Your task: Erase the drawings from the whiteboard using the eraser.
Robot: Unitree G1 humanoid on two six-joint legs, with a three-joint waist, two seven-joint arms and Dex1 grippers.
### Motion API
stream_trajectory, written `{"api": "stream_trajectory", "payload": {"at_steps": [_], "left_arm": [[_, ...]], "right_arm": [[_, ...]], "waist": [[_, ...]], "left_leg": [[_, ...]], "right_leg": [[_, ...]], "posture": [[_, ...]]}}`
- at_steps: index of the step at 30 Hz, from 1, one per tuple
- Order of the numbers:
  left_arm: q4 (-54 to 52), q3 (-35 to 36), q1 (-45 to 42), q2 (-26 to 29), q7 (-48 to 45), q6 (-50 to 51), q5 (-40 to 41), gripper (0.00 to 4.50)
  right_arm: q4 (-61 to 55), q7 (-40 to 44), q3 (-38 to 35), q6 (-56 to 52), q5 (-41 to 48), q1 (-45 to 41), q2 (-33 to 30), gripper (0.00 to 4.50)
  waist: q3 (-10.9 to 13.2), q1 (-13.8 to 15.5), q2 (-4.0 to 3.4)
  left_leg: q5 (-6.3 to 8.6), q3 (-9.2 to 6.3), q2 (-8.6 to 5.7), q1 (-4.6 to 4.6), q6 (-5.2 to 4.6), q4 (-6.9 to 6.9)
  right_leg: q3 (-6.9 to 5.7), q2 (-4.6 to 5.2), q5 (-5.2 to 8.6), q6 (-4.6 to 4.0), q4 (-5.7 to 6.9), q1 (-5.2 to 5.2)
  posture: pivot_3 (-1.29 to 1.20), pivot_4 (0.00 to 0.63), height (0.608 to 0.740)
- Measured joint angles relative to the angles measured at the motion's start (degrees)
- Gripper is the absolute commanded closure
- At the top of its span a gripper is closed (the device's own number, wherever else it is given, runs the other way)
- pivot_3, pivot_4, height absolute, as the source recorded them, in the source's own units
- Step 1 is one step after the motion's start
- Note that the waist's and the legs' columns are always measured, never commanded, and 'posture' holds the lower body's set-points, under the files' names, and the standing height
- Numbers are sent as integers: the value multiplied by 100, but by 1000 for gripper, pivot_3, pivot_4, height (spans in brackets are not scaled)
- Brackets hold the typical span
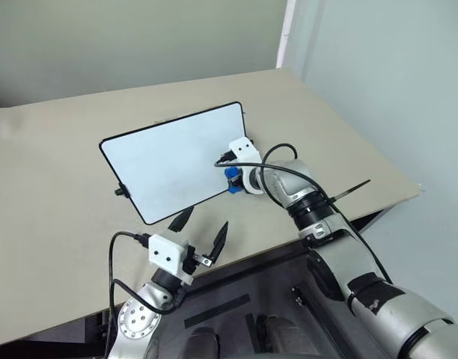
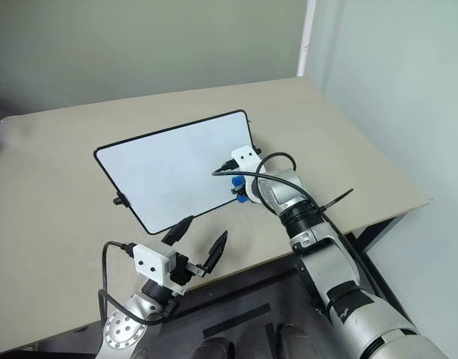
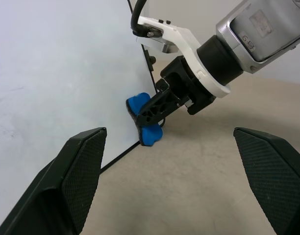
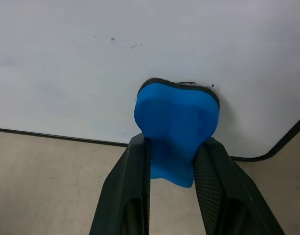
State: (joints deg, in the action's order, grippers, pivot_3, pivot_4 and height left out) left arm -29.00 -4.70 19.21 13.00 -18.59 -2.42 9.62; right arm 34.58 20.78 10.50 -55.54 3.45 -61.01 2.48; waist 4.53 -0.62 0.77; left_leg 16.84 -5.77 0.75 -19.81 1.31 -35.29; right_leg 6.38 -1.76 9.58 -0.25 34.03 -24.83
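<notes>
- My right tool [image 4: 172, 161] grips the eraser [image 4: 177, 129], felt on the whiteboard [image 1: 169, 161] corner.
- Left tool [image 1: 203, 228] hangs wide.
- Press flat over faint specks [image 4: 123, 43].

Pale label and small printed mark on the right arm.

Both silver metal arms have glossy black joint bands and loose black cables looping around. Each wrist carries a small white camera box [image 1: 171, 253] with screws, plus pointy textured black fingers [image 3: 80, 169].
</notes>
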Motion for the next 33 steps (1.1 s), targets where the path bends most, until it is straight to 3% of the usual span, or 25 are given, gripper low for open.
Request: {"api": "stream_trajectory", "payload": {"at_steps": [10, 22, 33], "left_arm": [[-1, -55, 25, -3, 4, 0, -10, 0], [-2, -32, 85, 13, -5, 0, 18, 0], [42, 32, -82, 35, -119, 0, 59, 0]], "right_arm": [[-195, 258, 399, 9, 36, -140, 318, 3254], [-226, 292, 346, 14, 146, -145, 292, 3254], [-449, 48, -89, -210, 124, 95, -375, 3254]], "waist": [[5, -24, -9], [8, -9, -14], [4, 104, -9]], "left_leg": [[5, 6, 2, 36, 7, 2], [31, 7, 2, 41, 23, 2], [34, 8, 2, 30, 25, -21]], "right_leg": [[-12, -1, -4, 3, -5, -1], [-11, -1, -6, -1, -4, -2], [-10, 0, -13, -12, -4, 4]], "posture": [[0, 150, 730], [0, 150, 730], [0, 150, 730]]}}
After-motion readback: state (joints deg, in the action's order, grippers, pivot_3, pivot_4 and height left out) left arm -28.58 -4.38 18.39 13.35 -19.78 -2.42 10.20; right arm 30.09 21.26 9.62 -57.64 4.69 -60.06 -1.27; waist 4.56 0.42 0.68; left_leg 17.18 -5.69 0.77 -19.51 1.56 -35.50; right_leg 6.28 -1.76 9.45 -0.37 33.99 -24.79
